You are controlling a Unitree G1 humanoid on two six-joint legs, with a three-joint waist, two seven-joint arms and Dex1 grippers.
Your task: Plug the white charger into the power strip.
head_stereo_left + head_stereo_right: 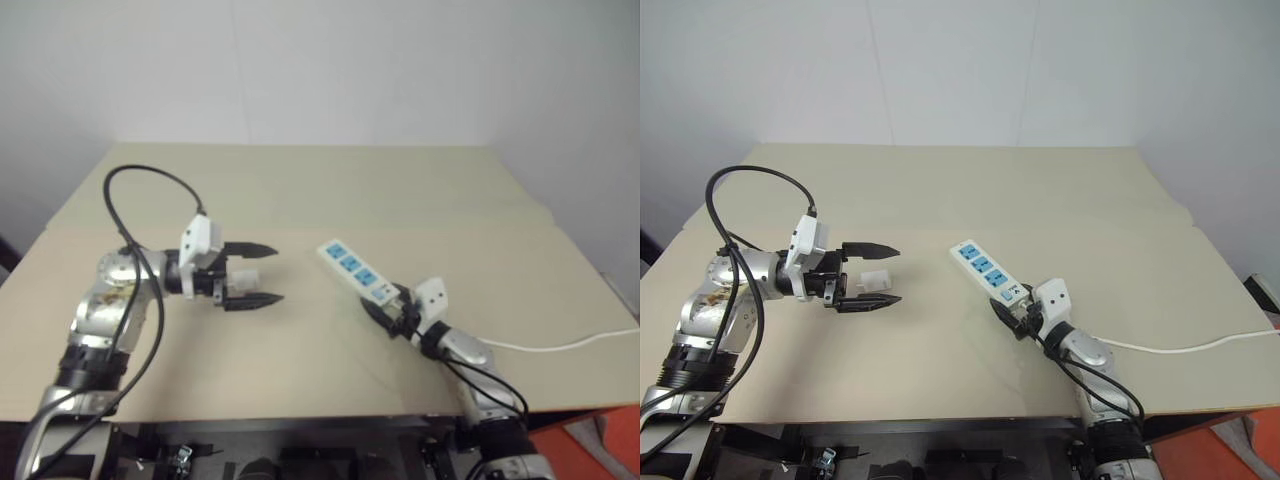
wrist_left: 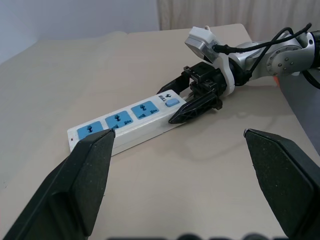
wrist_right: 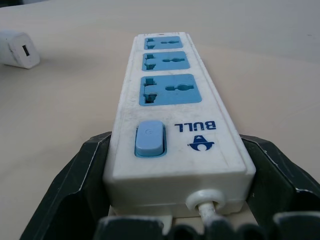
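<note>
Right gripper (image 1: 1012, 318) straddled the cord end of the power strip (image 1: 988, 271), one black finger along each long side, hugging it closely though a firm clamp couldn't be confirmed. Left gripper (image 1: 872, 288) hovered with fingers spread wide, the white charger (image 1: 875, 281) lying on the table (image 1: 1060, 190) below, untouched. Strip and charger sat well apart, with bare tabletop between them.

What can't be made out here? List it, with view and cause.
- Prongs of the white charger: too small in head views; cut off by the edge in the right wrist view.
- Far end of the power strip's cord: runs off the head views' right edge.
- Strip's end socket: left wrist view, partly behind the left gripper.
</note>
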